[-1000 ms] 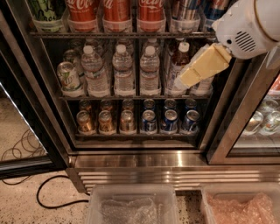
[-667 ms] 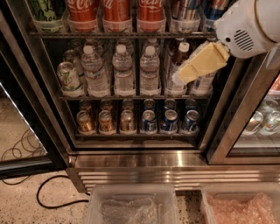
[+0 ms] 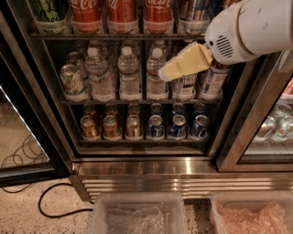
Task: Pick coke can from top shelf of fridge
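Since the earlier frames the pincer (image 3: 165,73) has swung left across the open fridge (image 3: 146,168). Its pale yellow tip has gone from beside the right-hand containers to a point farther left, just right of the third water bottle (image 3: 156,73). It hangs in front of the middle rack, slanting down to the left from the white arm (image 3: 252,27) that fills the upper right corner. Whether the pincer is apart or together cannot be told from this side, and it holds nothing. The racks and their contents lie as they did before. The coke can (image 3: 158,11) stands on the top shelf (image 3: 114,36), the right one of three red cans in a row there. It is above and slightly left of the pincer's tip, apart from it, with the wire rack between them. A green can (image 3: 48,11) stands at the left end of that shelf. On the middle rack a green-and-white can (image 3: 72,81) leans left of three upright water bottles. The lowest rack carries small gold cans (image 3: 110,127) on the left and small blue cans (image 3: 177,125) on the right. Below the ribbed steel base, two clear plastic bins (image 3: 98,215) sit at the bottom edge, and a black cable (image 3: 55,208) loops over the speckled floor on the left.
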You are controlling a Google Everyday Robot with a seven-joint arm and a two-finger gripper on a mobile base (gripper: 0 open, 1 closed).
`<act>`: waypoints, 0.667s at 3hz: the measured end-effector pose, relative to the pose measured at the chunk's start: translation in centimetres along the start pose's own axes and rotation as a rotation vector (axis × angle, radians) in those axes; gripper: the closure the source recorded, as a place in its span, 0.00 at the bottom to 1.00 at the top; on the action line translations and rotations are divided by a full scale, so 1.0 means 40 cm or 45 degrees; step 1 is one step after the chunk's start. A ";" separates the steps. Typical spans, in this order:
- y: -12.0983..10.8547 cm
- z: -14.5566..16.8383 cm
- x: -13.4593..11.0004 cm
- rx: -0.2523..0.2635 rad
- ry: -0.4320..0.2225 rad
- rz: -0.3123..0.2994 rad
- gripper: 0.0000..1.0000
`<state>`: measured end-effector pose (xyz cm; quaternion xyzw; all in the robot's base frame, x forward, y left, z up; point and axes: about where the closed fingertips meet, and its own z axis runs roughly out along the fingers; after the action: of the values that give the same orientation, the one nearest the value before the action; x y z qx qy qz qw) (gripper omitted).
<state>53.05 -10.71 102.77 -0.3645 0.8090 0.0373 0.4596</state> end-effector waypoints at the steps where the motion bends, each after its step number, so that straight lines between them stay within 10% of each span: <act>1: 0.002 0.044 -0.038 0.045 -0.078 0.061 0.00; 2: -0.007 0.073 -0.070 0.103 -0.158 0.124 0.00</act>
<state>56.19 -8.21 103.34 -0.3027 0.7966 0.0493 0.5209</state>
